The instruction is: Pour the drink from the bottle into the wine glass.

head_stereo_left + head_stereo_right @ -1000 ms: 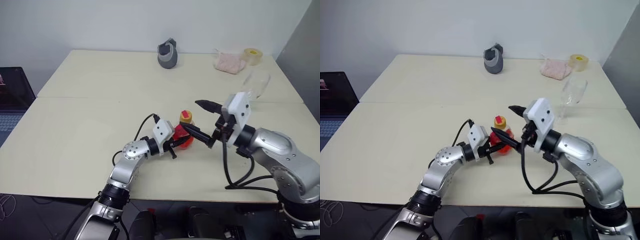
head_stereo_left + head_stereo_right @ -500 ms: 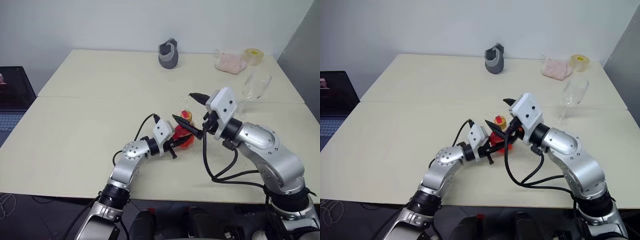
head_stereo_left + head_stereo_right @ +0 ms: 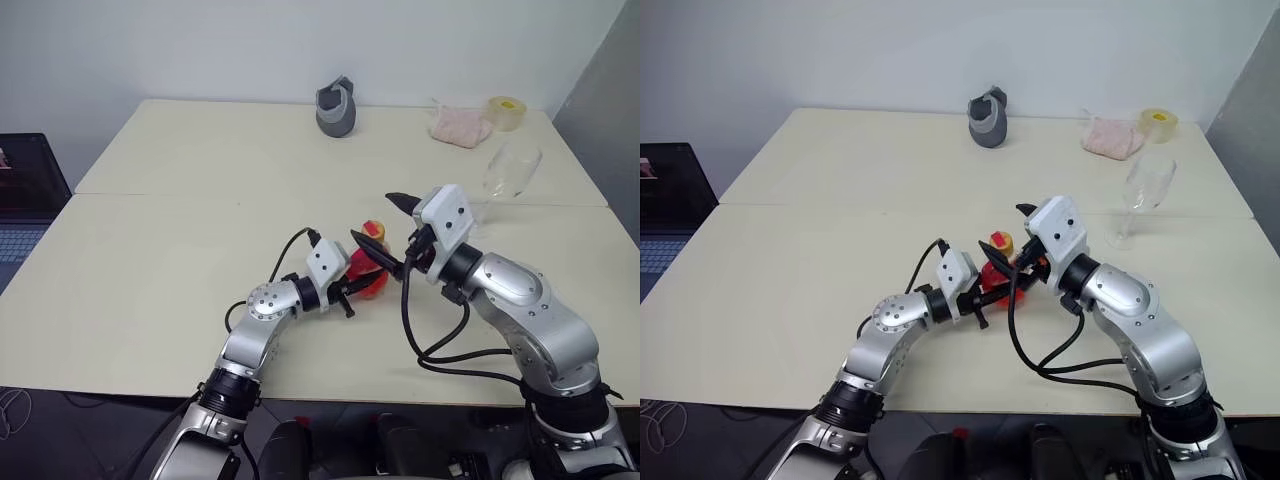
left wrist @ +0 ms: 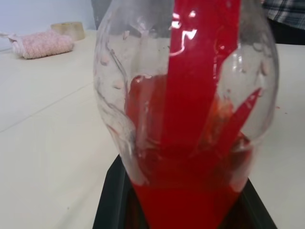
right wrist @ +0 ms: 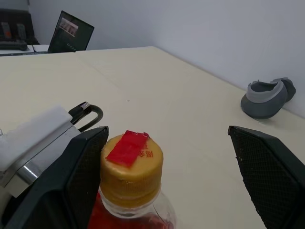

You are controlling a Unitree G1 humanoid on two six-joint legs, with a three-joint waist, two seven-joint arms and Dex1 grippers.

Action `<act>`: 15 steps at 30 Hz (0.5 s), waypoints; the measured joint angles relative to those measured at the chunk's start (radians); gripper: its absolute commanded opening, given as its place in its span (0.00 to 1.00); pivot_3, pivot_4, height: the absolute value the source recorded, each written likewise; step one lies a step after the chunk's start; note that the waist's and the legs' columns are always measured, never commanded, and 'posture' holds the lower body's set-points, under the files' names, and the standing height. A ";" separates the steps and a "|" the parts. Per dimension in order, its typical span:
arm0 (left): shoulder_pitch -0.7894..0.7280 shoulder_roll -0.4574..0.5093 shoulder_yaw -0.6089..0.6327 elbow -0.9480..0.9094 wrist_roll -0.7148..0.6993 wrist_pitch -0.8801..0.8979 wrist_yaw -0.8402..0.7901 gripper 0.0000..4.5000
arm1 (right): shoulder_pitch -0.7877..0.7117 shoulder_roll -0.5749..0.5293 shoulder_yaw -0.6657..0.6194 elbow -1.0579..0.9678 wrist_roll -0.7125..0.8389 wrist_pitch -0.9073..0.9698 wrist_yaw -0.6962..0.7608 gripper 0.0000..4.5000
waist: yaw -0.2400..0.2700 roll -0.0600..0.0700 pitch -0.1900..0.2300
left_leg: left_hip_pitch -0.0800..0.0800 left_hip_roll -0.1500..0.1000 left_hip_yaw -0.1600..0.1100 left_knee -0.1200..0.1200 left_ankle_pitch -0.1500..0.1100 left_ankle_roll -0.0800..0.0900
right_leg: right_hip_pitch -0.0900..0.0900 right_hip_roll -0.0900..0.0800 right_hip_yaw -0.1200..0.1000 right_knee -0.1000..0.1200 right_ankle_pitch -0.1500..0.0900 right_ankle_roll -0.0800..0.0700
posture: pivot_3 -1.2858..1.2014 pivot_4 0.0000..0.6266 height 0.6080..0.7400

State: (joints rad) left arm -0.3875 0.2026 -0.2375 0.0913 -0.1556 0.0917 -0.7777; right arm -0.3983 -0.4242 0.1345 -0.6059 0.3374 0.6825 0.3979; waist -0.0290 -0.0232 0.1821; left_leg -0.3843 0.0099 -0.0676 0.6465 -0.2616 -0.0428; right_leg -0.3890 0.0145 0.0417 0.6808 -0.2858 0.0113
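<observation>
Two end effectors are working the capped bottle [image 3: 366, 270] mid-counter [image 3: 150, 260]: left end effector [image 3: 345, 290] gripping its body, right end effector [image 3: 383, 225], having closed in, spreading around the cap [image 5: 131, 164] for unscrewing.

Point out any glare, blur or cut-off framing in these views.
Left wrist view: white glare streaks on the small clear plastic bottle, pink cloth behind looks soft. Right wrist view: yellow-and-red cap reasonably clear, bottle body cropped. Eye views: tall clear wine glass faint against the table.
</observation>
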 measured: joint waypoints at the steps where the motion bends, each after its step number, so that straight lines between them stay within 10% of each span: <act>1: 0.000 0.000 -0.001 0.000 0.000 0.003 0.000 0.18 | 0.009 -0.002 -0.011 -0.002 0.008 0.000 0.009 0.95 | 0.000 0.000 0.000 | 0.000 0.000 0.000 0.000 0.000 0.000 | 0.000 0.000 0.000 0.000 0.000 0.000 | 0.52 0.24 1.00; 15: 0.012 0.024 0.008 -0.002 -0.001 0.007 0.001 0.17 | 0.130 -0.129 -0.173 -0.036 0.163 0.034 0.115 0.95 | 0.000 0.000 0.000 | 0.000 0.000 0.000 0.000 0.000 0.000 | 0.000 0.000 0.000 0.000 0.000 0.000 | 0.52 0.24 1.00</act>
State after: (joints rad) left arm -0.3757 0.2262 -0.2298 0.0891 -0.1568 0.0984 -0.7765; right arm -0.2680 -0.5536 -0.0383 -0.6415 0.5005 0.7165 0.5127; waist -0.0294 -0.0232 0.1821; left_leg -0.3841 0.0098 -0.0672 0.6464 -0.2617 -0.0427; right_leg -0.3888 0.0147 0.0418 0.6808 -0.2860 0.0115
